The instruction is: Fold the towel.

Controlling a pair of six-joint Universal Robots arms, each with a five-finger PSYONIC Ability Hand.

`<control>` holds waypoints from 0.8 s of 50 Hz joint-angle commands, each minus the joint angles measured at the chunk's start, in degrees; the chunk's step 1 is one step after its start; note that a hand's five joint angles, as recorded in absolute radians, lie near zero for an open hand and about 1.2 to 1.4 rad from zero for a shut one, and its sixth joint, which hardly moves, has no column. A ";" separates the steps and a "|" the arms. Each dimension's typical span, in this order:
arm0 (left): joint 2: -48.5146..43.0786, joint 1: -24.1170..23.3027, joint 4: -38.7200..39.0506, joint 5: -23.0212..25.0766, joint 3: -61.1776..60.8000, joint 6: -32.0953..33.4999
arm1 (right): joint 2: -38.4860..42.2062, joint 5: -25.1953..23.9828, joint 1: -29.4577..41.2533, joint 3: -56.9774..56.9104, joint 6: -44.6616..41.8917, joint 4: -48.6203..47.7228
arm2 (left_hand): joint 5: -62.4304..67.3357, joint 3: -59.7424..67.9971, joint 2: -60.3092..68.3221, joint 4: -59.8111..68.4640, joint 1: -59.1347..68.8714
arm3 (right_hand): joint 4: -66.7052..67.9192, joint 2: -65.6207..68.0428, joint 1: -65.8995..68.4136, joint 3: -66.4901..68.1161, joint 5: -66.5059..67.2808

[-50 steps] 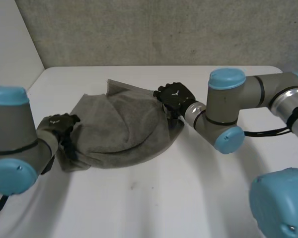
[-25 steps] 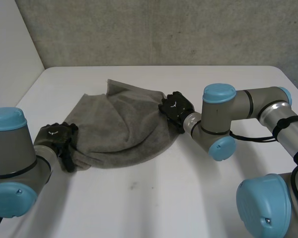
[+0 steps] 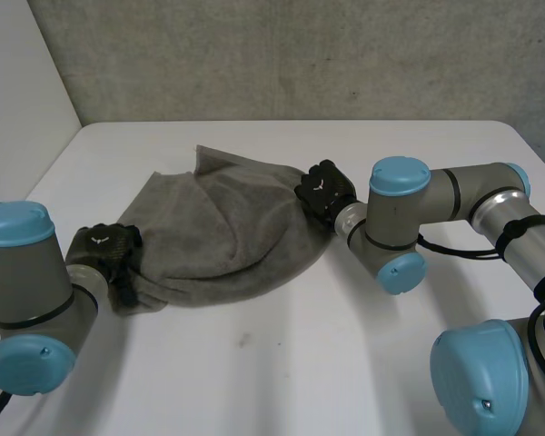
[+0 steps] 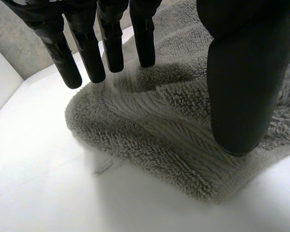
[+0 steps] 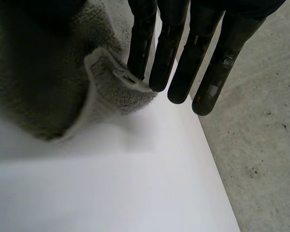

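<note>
1. Head view shows my hands from the back alone, so the fingertips are hidden there. My left hand sits at the near left corner of the towel, and my right hand sits at its right edge.
2. Left wrist view: my left fingers are straight and stand well apart from the thumb, clamped on nothing. Their tips hang close over the pile, but I cannot tell whether they touch it.
3. Right wrist view: my right fingers are straight and side by side, curled round nothing. One tip touches a raised hem of the towel. A dark blur lies beside the fingers and I cannot make out what it is.
4. The towel is grey terry and rumpled rather than flat. It lies doubled over on the left half of the white worktop, with a rounded near edge and one pointed corner lifted at the far side. Under my left hand the corner is stacked in thick layers with a ribbed band along the hem.
5. Bare worktop spreads along the near side and to the right of the towel. A concrete wall stands behind the far edge. In the right wrist view a worktop edge runs just past my fingertips.
</note>
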 commanded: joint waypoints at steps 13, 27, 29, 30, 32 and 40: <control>0.11 0.04 0.05 0.00 -0.43 0.82 | -4.56 -0.49 0.16 0.09 0.59 0.18 | 3.71 3.72 3.70 3.74 3.70 | -7.03 -6.65 -7.15 -7.11 17.02; 0.46 0.04 0.05 0.00 -1.14 0.82 | -2.19 -1.28 0.16 1.14 -0.90 -0.08 | 3.54 3.56 3.53 3.57 3.53 | -12.25 -11.87 -12.37 -12.32 11.81; 0.46 0.04 0.05 0.00 -1.14 0.82 | -2.19 -1.64 0.16 1.14 -2.22 -0.26 | 3.54 3.56 3.53 3.57 3.53 | -12.25 -11.87 -12.37 -12.32 11.81; 0.46 0.04 0.05 0.00 -1.14 0.82 | -2.19 -2.07 0.16 1.32 -3.87 -0.43 | 3.54 3.56 3.53 3.57 3.53 | -12.08 -11.70 -12.20 -12.16 11.98; 0.46 0.04 0.05 0.00 -1.14 0.82 | -2.10 -2.34 0.16 1.50 -5.74 -0.70 | 3.54 3.56 3.53 3.57 3.53 | -11.91 -11.53 -12.03 -11.99 12.15; 0.46 0.04 0.05 0.00 -1.14 0.82 | -1.75 -2.78 0.16 3.16 -12.15 -1.31 | 2.71 2.72 2.70 2.73 2.69 | -11.91 -11.53 -12.03 -11.99 12.15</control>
